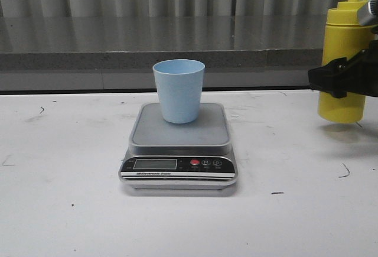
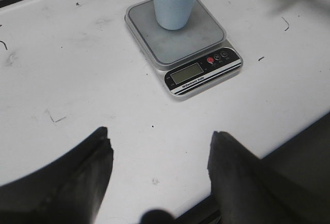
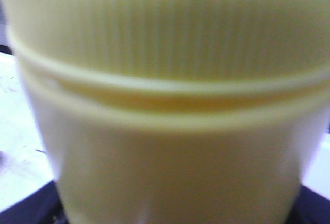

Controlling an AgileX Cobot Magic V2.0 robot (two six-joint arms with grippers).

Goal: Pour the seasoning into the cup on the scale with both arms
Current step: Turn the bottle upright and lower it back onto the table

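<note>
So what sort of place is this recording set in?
Probably a lab test bench: a scuffed white tabletop, a flat silver digital kitchen scale, and a plain grey ledge behind.

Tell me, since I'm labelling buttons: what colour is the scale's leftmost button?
Red, clearest in the front view, on the flat silver digital scale's black panel: leftmost round button.

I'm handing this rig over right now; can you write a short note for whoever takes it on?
Right gripper: shut on the yellow seasoning bottle, holding it upright at the table's right side, apparently just off the surface.
Left gripper: open, empty, hanging over the near table edge, apart from everything.
Cup: upright on the scale platform, toward the back; its contents can't be seen.
Done: bottle grasped.
Left: carry the bottle to the cup, tip it and pour. The scale's display is unreadable.
</note>
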